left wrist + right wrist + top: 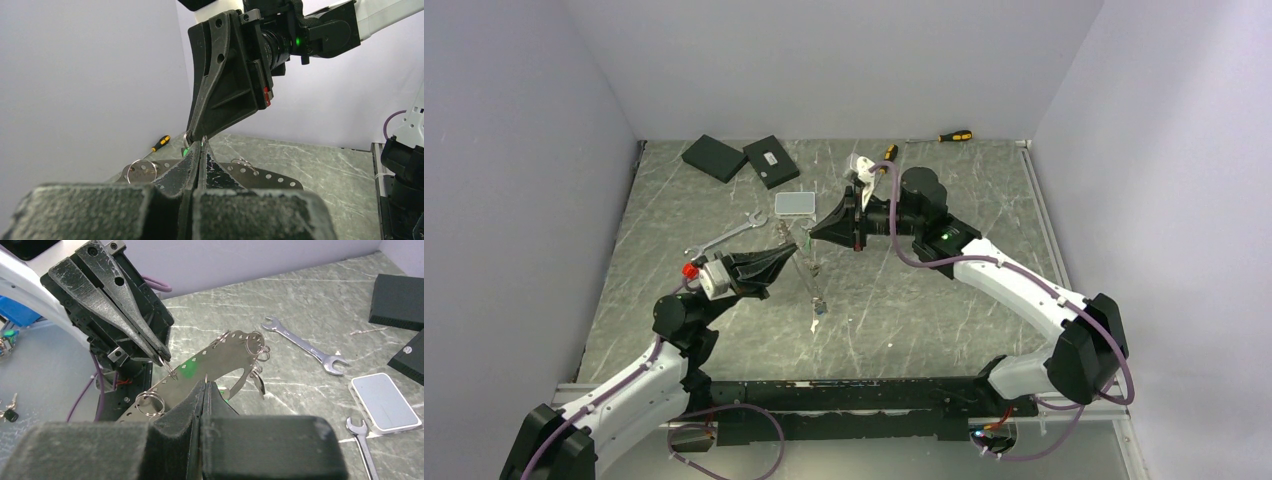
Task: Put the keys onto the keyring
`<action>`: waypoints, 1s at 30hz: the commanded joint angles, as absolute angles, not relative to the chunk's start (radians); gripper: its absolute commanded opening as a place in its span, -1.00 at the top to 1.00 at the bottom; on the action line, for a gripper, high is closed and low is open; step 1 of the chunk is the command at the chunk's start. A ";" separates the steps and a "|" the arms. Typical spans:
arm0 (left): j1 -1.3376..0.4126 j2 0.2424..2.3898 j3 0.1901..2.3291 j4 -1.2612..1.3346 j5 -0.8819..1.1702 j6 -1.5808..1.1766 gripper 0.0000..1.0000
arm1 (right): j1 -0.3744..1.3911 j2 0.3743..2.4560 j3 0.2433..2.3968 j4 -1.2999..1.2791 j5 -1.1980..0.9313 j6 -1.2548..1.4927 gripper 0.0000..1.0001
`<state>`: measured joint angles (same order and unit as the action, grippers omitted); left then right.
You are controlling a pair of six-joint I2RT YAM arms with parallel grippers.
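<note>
Where your two arms meet above the middle of the worktop, the keyring hangs in the air between them, clear of the surface. Through the wrist cameras you see it as a flat silvery strip punched with holes, carrying several small split rings. From above it shows only as thin bright lines slanting down toward the near edge.

Your left gripper is pinched fully together on one of those small rings at the strip's edge. Your right gripper is closed just as tight, its tips against the strip's lower edge. You cannot tell whether it nips the strip itself or something hung on it. A green tag shows at the strip close to where the two grippers meet, and what looks like one of the keys dangles from the rings at the strip's other end.

Two wrenches lie left of centre, and a pale flat box sits just beyond the grippers. Two black boxes rest near the far-left corner, and two screwdrivers lie along the far edge.
</note>
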<state>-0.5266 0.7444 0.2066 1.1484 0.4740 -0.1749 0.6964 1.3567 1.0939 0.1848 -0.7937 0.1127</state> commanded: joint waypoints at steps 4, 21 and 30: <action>-0.525 0.743 0.214 1.251 0.483 -0.210 1.00 | 0.696 1.301 1.058 0.191 -0.719 0.014 1.00; -0.519 0.862 0.255 1.553 0.793 -0.322 1.00 | 0.693 1.118 0.806 0.420 -0.680 -0.086 1.00; -0.517 0.890 0.334 1.512 0.907 -0.312 1.00 | 0.698 0.994 0.795 0.294 -0.731 -0.090 1.00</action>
